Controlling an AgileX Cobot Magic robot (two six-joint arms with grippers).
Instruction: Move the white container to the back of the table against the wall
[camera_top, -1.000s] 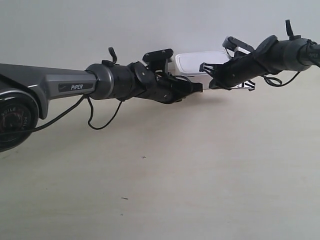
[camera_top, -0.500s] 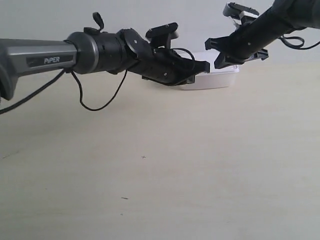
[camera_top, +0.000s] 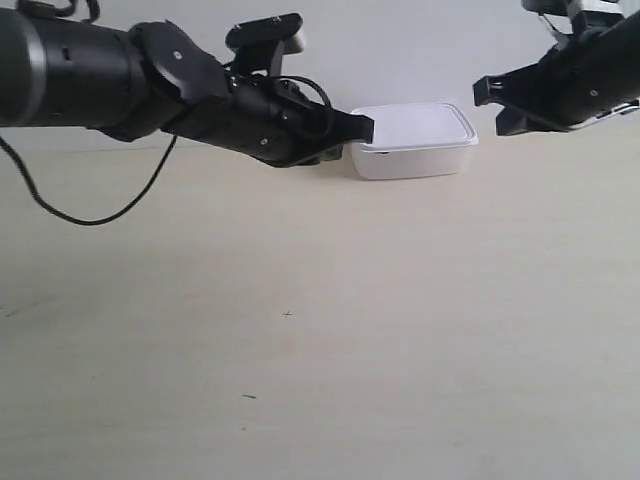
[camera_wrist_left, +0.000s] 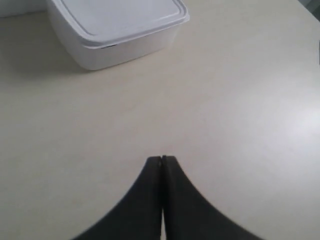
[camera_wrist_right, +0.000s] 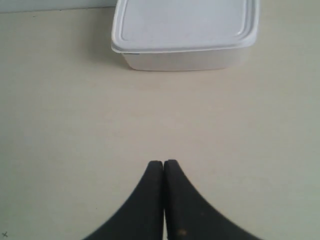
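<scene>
The white container (camera_top: 415, 140) rests lid-on at the far edge of the table (camera_top: 400, 330), close to the wall (camera_top: 400, 50). Nothing touches it. The gripper of the arm at the exterior view's left (camera_top: 360, 128) hovers just beside the box's near-left corner. The gripper of the arm at the exterior view's right (camera_top: 490, 105) hangs in the air off the box's other side. In the left wrist view the left gripper (camera_wrist_left: 161, 159) is shut and empty, with the container (camera_wrist_left: 120, 25) ahead. The right gripper (camera_wrist_right: 163, 163) is likewise shut and empty, short of the container (camera_wrist_right: 185, 30).
A black cable (camera_top: 90, 210) loops down from the arm at the exterior view's left. Tiny dark specks (camera_top: 287, 314) mark the pale table surface. A strip of wall (camera_wrist_right: 50, 4) shows behind the box in the right wrist view.
Both arms have risen and drawn away from the container, one to each side. The box, earlier partly hidden between the grippers, now stands free against the wall.
</scene>
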